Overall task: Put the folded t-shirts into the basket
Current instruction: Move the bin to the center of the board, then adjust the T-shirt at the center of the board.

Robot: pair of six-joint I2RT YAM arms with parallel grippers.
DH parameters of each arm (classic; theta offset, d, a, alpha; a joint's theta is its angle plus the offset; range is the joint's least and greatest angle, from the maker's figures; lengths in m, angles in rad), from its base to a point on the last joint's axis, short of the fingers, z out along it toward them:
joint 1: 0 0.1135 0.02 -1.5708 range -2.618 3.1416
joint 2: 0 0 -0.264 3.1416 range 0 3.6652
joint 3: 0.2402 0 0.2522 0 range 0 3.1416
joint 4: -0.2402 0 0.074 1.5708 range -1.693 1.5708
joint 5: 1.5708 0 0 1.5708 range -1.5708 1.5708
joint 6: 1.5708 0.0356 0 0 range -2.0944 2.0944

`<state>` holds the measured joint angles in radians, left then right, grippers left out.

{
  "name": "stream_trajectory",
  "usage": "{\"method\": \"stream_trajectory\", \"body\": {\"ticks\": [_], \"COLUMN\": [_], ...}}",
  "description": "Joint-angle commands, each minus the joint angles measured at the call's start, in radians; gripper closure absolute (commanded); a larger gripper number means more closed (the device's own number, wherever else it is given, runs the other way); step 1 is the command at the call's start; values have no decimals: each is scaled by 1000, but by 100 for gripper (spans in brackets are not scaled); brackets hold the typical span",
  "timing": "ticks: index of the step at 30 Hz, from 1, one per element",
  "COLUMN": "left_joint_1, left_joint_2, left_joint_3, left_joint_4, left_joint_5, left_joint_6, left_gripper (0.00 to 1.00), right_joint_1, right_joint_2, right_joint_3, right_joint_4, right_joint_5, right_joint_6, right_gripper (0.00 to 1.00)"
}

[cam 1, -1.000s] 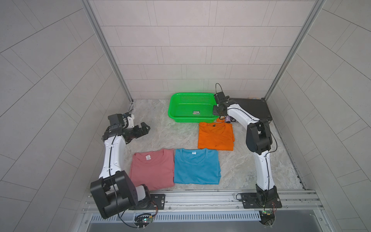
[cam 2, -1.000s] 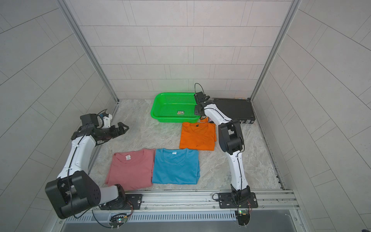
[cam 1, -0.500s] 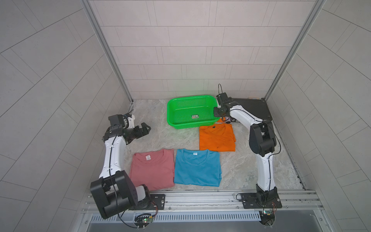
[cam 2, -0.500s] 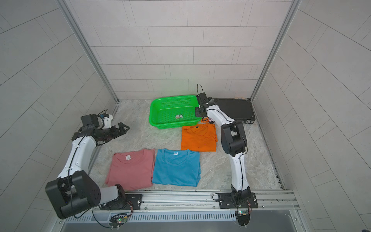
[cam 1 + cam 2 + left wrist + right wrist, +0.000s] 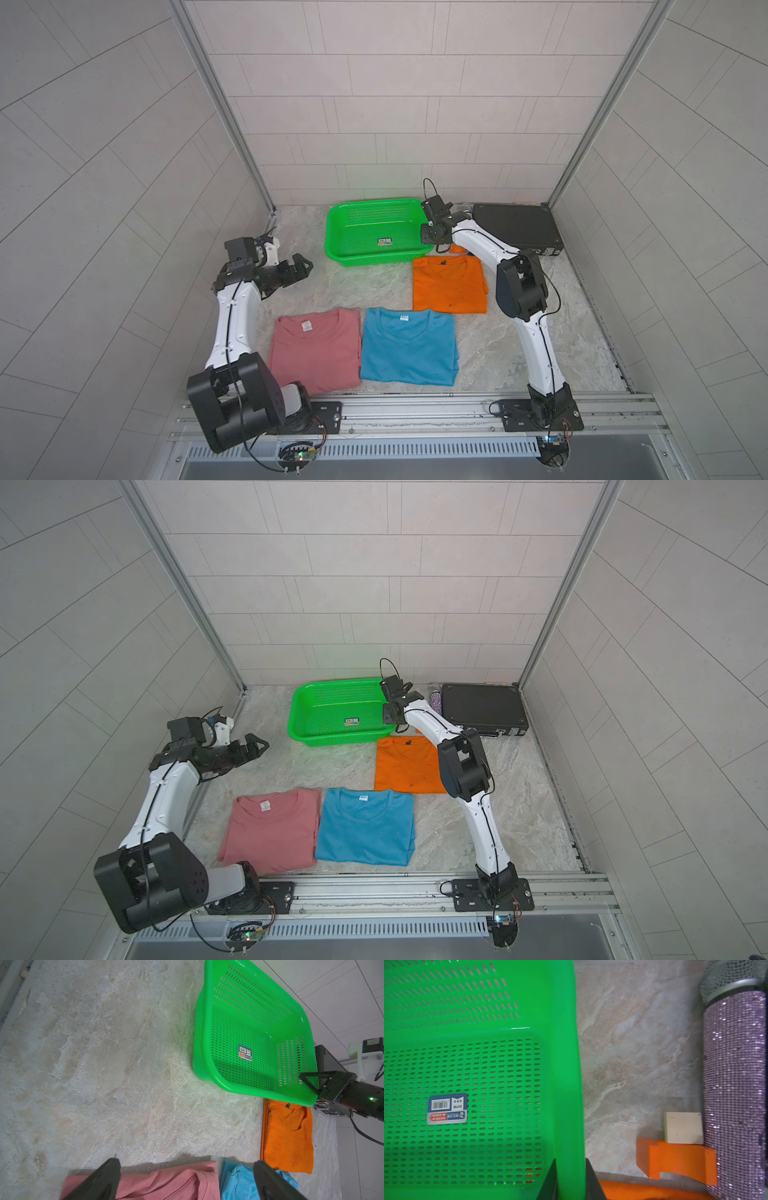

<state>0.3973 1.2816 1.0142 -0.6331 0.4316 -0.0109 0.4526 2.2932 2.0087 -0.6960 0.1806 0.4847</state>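
Between the right fingers (image 5: 550,1184) sits one corner of the green basket (image 5: 566,1064) (image 5: 374,259) (image 5: 332,737). One finger is inside the mesh wall and the other outside, the pair drawn in tight on the rim. In both top views the wrist covers those tips, so the pinch itself shows only from the wrist cameras.

Just past the gripped corner lies the orange shirt (image 5: 449,286) (image 5: 405,766) (image 5: 288,1134). Its collar edge runs under the basket, and orange shows through the lowest holes. I cannot tell whether the basket rests on it or hangs just above. A small sticker (image 5: 447,1108) lies on the basket's floor.

On the outer finger's side is bare counter (image 5: 633,1043), then an orange plastic piece (image 5: 675,1159) touching a cream block (image 5: 683,1128). Next to those is a purple glittery microphone (image 5: 735,1084), cut off by the frame. The black case (image 5: 515,228) (image 5: 478,708) is partly hidden behind the right arm.

The left fingers (image 5: 104,1180) (image 5: 303,264) (image 5: 255,742) are spread wide over the counter, well apart from the basket. Only their tips show in the wrist view. Near those tips the pink shirt (image 5: 166,1184) (image 5: 316,353) (image 5: 270,833) and blue shirt (image 5: 239,1184) (image 5: 407,349) (image 5: 365,829) lie side by side, both cropped in that view. In the top views the left arm's base hides the pink one's near corner.
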Motion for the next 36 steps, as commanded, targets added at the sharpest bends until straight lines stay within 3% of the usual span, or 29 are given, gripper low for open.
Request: {"method": "stream_trajectory", "body": {"ticks": [1,3,5,12,18,26,29,31,32,34,36], "left_joint_1": [2,-1,-11,-128,-334,-595,-722,-818,-864,-942,-1006], "left_joint_2": [5,11,8,-39,-51,26,81,127,149,222,295], "left_joint_3": [-20,-28,-41,-63,-81,-22,6,9,11,25,63], "left_joint_4": [8,16,36,59,120,145,192,267,298,363,393], "left_joint_5": [138,268,339,355,290,198,114,24,-39,-125,-147], "left_joint_6": [0,-21,-34,-13,45,38,-17,-117,-166,-210,-222], "left_gripper": [0,0,0,0,0,0,0,0,0,0,0], "right_joint_1": [-47,-57,-58,-58,-113,-216,-255,-282,-290,-296,-302], "right_joint_2": [-21,-41,-61,-145,-351,-694,-847,-939,-982,-1055,-1114], "right_joint_3": [-90,-120,-138,-127,-198,-499,-639,-749,-808,-951,-1046], "right_joint_4": [-103,-83,-64,-96,-169,-98,-62,-17,20,114,152], "right_joint_5": [119,90,55,-76,-267,-411,-314,-273,-277,-302,-301], "right_joint_6": [-13,-32,-52,-95,-80,-35,7,-7,-33,-115,-125], "right_gripper": [100,90,74,33,1,0,1,22,29,26,15]}}
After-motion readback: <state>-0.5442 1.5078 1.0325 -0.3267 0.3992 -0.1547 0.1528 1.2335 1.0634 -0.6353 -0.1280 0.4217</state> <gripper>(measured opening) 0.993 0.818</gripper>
